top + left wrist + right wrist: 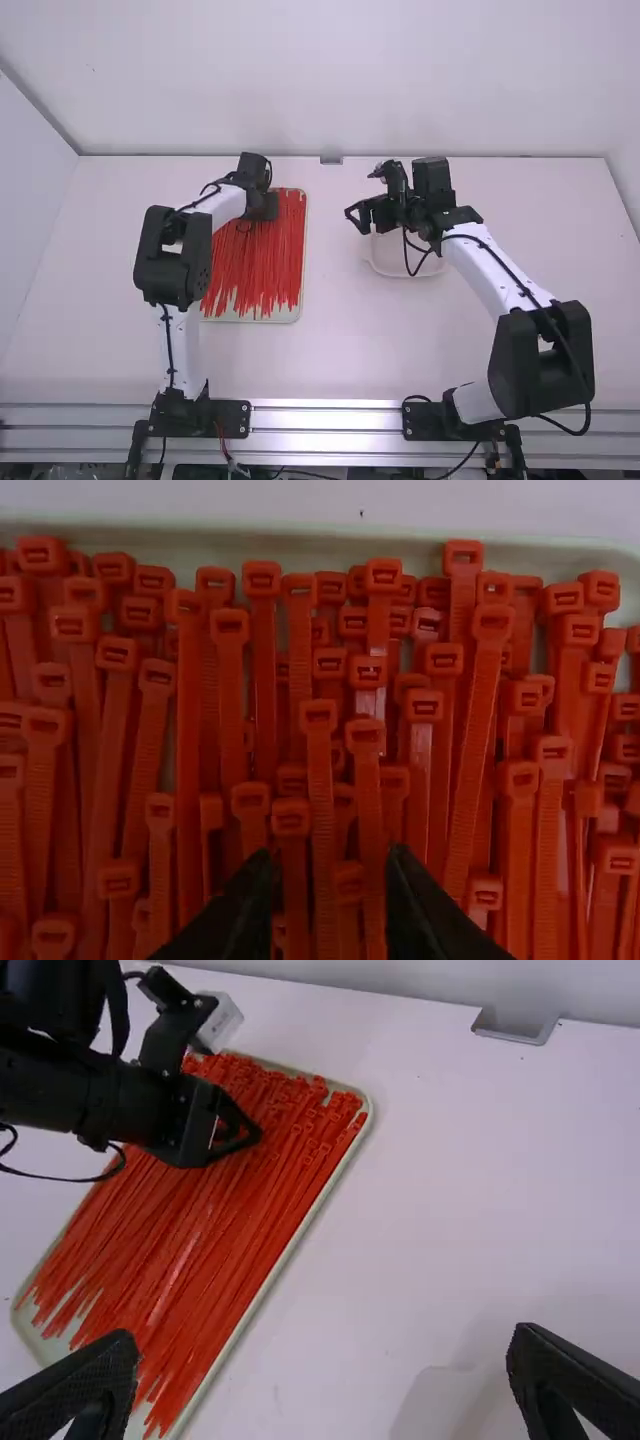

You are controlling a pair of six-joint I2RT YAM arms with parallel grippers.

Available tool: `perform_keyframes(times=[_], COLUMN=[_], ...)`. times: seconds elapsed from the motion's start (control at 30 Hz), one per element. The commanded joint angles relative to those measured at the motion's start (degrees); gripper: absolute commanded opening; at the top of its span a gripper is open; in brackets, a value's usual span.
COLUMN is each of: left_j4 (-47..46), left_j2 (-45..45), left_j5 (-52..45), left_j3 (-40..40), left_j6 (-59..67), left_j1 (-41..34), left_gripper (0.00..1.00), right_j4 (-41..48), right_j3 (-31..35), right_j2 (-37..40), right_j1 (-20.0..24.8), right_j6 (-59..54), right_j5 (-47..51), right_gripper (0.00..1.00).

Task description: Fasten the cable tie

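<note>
A heap of orange-red plastic cable ties (255,265) lies lengthwise in a pale, flat rectangular tray (290,318), left of centre in the high view on the white table (100,250). The left gripper (262,200) sits at the tray's upper end, right over the square heads of the ties. From its own wrist camera the gripper (325,905) has its two black fingers parted a moderate way, with several ties (320,730) running up between them. The tips are down among the heap, but I cannot tell whether they press on any one tie, and nothing is pinched. The tray's pale rim (200,545) runs along the top of that frame. The right gripper (372,205) is right of centre in the high view, well apart from the tray, above a small white bowl-like container (385,262). It is spread very wide and carries nothing, and in its wrist view the gripper (325,1400) has one finger in each lower corner, the left one overlapping the tray of ties, the right one over bare table (480,1210). In the upper left of that frame are the left gripper (235,1130), the ties (190,1250) and the tray's edge (282,1260). A small grey metal bracket (331,157) sits at the table's far edge, also at the top right of the right wrist view (515,1025).
</note>
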State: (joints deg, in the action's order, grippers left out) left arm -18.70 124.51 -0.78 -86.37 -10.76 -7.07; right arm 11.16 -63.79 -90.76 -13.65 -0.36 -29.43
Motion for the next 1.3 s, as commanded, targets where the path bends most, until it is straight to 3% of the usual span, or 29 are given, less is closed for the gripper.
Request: perform_keyframes(times=[0.0, 1.27], left_j4=[-0.55, -1.79], left_j2=[1.18, 1.51], left_j5=[0.42, 0.24], left_j3=[-1.92, -2.58], left_j6=[-0.33, -0.33], left_j1=[-0.35, -1.20], left_gripper=[0.24, 0.17], right_j4=[0.04, 0.00], right_j3=[-2.14, -2.14], right_j2=[-0.44, -0.44], right_j1=[0.20, 0.22], right_j6=[-0.11, -0.11], right_j5=[-0.15, -0.13], right_gripper=[0.98, 0.98])
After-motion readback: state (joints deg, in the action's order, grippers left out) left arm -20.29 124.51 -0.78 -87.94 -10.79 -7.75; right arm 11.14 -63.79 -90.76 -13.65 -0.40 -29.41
